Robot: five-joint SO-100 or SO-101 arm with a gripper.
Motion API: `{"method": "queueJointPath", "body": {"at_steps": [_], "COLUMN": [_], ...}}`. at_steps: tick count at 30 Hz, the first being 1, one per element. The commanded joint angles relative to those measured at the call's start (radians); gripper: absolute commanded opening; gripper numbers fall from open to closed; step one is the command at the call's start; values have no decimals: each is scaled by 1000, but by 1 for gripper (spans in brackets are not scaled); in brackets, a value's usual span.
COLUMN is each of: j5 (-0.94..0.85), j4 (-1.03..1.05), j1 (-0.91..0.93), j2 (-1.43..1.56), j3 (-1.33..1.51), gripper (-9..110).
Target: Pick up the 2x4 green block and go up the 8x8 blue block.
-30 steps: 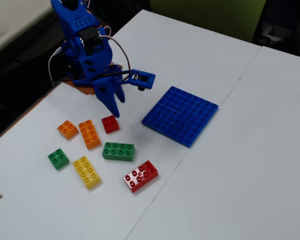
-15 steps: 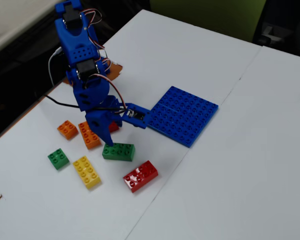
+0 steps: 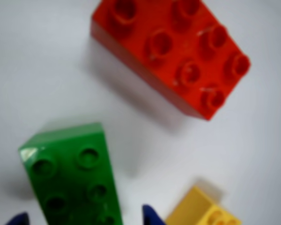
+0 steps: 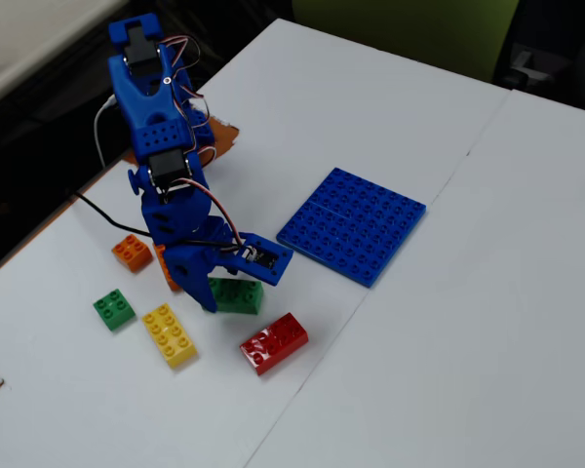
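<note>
No writing shows on the 2x4 green block (image 3: 74,176) between the parted jaws.

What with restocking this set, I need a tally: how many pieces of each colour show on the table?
Green: 2 (2x4 green block, 2x2 green brick)
Orange: 2 (2x2 orange brick, half-hidden orange brick)
Yellow: 1 (yellow brick)
Red: 1 (red brick)
Blue: 1 (8x8 blue block)
Total: 7

my jaws straddle the 2x4 brick (image 4: 238,293) on the table (image 4: 448,322) | eight-stud brick (image 4: 273,342) just right-front of it | big plate (image 4: 352,224) behind-right, well apart | small square brick (image 4: 113,309) far left
</note>
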Motion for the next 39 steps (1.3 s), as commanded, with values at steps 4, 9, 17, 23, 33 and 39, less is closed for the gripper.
{"method": "queueJointPath", "body": {"at_steps": [4, 9, 17, 23, 33, 39], "j5": [35, 89, 236, 523, 1131, 1014], "j4": [-44, -55, 21, 314, 376, 344], "j1": [-23, -41, -63, -132, -462, -589], "j2": [-18, -34, 8, 227, 420, 383], "j3": [-52, -52, -51, -52, -173, -258], "gripper": [27, 12, 3, 3, 3, 2]}}
